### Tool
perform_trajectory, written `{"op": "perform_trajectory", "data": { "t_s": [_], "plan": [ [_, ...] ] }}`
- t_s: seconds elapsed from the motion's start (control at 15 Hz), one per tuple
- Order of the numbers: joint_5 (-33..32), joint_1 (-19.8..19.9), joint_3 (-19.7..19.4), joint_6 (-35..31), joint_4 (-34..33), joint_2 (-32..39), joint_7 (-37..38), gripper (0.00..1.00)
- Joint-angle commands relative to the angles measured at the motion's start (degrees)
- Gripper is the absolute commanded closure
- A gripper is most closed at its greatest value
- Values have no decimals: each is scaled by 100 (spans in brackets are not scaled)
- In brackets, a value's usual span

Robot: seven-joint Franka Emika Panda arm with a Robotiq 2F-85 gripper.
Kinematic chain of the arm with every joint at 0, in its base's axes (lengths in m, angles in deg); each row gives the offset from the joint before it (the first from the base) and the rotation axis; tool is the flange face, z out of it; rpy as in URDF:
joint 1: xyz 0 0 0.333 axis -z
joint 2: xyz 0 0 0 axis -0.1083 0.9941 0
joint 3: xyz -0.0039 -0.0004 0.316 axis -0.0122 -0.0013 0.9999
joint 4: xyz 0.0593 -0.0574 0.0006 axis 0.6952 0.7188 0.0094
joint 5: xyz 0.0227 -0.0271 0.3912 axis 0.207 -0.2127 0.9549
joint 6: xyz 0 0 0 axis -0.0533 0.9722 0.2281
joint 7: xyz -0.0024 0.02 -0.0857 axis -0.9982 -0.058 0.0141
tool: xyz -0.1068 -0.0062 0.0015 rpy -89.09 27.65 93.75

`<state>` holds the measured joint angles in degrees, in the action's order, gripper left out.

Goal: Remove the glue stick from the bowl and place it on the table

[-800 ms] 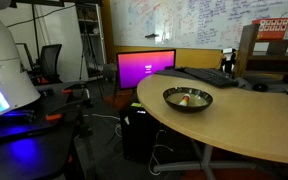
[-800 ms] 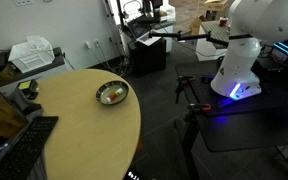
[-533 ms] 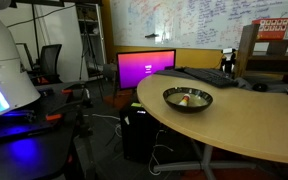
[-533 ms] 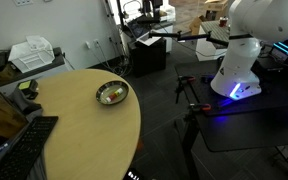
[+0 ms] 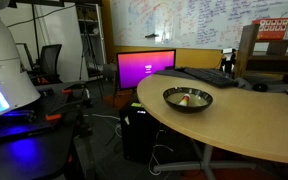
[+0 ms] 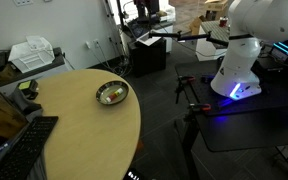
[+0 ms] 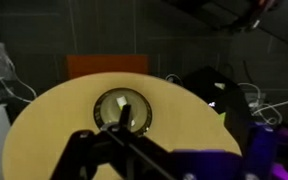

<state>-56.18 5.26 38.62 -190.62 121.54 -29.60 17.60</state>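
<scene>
The bowl (image 5: pixel 188 99) is dark with a lighter inside and sits near the rounded end of the tan table (image 5: pixel 244 125). It shows in both exterior views (image 6: pixel 112 94) and in the wrist view (image 7: pixel 122 110). The glue stick (image 5: pixel 185 99) lies inside it as a small whitish piece, also seen in an exterior view (image 6: pixel 111 97) and in the wrist view (image 7: pixel 121 101). My gripper (image 7: pixel 174 130) hangs high above the table and well off the bowl. Its dark fingers look spread apart and empty, though the picture is blurred.
The robot's white base (image 6: pixel 246 50) stands on a dark stand off the table's rounded end. A keyboard (image 6: pixel 29 140) lies on the table (image 6: pixel 84 130). A monitor (image 5: pixel 146 68) with a pink screen and a dark computer tower (image 5: pixel 139 130) stand beside the table.
</scene>
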Motion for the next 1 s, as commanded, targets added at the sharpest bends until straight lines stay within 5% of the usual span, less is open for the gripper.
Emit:
{"op": "perform_trajectory", "data": {
  "t_s": [0.0,0.33,0.6,0.93],
  "plan": [
    [44,-267,-121,-955,-114,863,-797,0],
    [775,-288,-71,-2579,-425,2420,-1707,0],
    [1163,14,263,-2722,-990,3697,-2117,0],
    [976,487,724,-2424,-1787,4701,-1619,0]
  ]
}}
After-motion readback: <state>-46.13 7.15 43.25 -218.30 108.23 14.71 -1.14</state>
